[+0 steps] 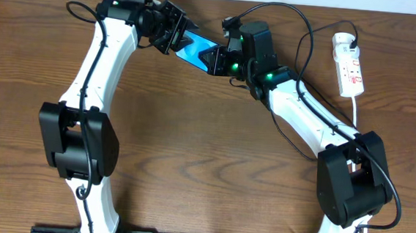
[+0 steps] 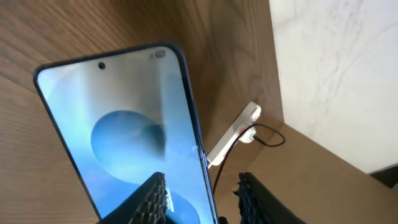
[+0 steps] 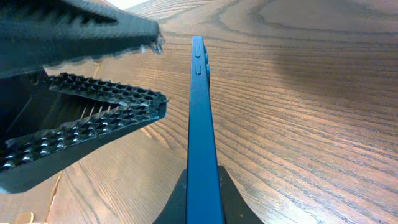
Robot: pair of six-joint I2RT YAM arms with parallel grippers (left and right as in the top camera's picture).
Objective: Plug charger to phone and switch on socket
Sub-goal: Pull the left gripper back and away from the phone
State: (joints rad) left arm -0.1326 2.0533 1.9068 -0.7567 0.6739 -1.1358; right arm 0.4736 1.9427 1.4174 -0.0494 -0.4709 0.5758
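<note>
The phone (image 1: 192,48), its blue screen lit, is held above the table between both arms. My right gripper (image 1: 213,58) is shut on its lower end; in the right wrist view the thin blue edge of the phone (image 3: 200,112) rises from between the pinching fingers of that gripper (image 3: 202,190). My left gripper (image 2: 200,180) is open at the other end, with one finger over the screen of the phone (image 2: 118,112) and the other clear of its edge. The white socket (image 1: 348,66) lies at the far right with the charger (image 1: 343,40) plugged in. The charger's connector tip is hidden.
The socket (image 2: 239,124) lies near the table's far edge by a pale wall, with a loop of the black charger cable (image 2: 272,142) beside it. Its thick white cord (image 1: 355,112) runs toward the right arm's base. Both arm bases stand at the front edge.
</note>
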